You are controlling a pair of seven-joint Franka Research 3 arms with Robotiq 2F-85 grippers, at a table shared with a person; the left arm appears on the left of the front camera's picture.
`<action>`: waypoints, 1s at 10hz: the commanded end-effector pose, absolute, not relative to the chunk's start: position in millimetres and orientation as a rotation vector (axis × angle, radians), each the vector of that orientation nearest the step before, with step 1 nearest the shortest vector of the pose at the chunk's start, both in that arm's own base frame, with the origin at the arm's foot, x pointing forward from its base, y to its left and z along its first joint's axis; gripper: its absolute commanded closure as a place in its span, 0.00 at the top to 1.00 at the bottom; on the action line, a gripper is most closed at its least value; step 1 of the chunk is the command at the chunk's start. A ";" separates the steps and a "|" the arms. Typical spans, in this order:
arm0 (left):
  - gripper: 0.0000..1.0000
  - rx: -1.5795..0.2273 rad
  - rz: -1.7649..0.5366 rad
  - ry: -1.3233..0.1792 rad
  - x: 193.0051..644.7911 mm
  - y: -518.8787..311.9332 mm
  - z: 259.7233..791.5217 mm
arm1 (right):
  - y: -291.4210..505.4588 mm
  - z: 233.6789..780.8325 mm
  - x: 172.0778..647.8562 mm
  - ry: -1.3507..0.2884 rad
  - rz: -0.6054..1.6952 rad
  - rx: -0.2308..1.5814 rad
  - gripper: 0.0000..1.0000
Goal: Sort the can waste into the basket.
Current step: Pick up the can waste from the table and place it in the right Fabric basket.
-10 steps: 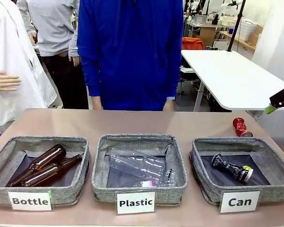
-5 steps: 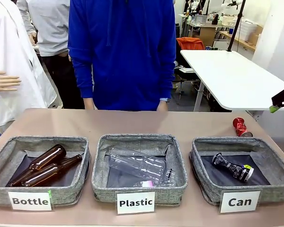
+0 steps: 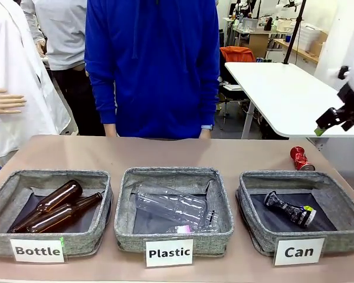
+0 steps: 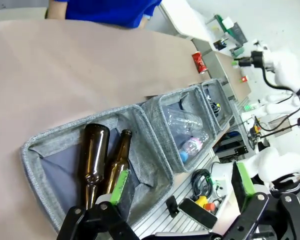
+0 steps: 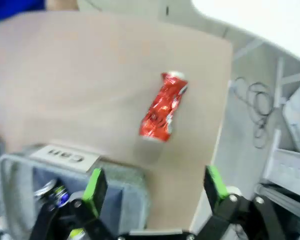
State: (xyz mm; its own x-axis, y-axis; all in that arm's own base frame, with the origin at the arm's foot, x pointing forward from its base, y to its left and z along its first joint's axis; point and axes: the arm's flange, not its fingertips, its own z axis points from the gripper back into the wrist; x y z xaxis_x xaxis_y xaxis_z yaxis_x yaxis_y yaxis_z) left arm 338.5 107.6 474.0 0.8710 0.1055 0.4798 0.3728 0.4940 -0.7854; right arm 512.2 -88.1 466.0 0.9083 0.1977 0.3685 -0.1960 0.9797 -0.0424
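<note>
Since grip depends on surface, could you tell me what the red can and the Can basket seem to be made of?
Red can: apparently thin metal, glossy; crumpled with bright glints. Can basket: seemingly grey woven fabric, matte, with soft seamed walls and a dark lining.

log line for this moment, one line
black can: in Can basket | red can: on table behind basket | right end effector: open, above red can | left end effector: open, empty

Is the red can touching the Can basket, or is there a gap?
Apart. The right wrist view shows bare table between the red can and the Can basket.
</note>
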 end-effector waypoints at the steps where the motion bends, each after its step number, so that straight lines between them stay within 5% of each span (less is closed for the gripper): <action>1: 1.00 -1.053 -0.176 -0.511 335.6 108.4 474.5 | -111.9 449.7 563.3 -0.336 0.183 -0.021 1.00; 10: 1.00 -1.053 -0.176 -0.511 335.6 108.4 474.5 | -111.5 318.4 668.7 -0.124 0.125 0.050 1.00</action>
State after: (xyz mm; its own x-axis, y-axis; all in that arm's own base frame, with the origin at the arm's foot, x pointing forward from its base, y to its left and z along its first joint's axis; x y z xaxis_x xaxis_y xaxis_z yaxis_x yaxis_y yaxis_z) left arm 338.6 107.8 474.0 0.8710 0.1057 0.4798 0.3727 0.4941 -0.7855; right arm 656.5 -109.8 313.0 0.9761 0.1536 0.1537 -0.1631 0.9853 0.0508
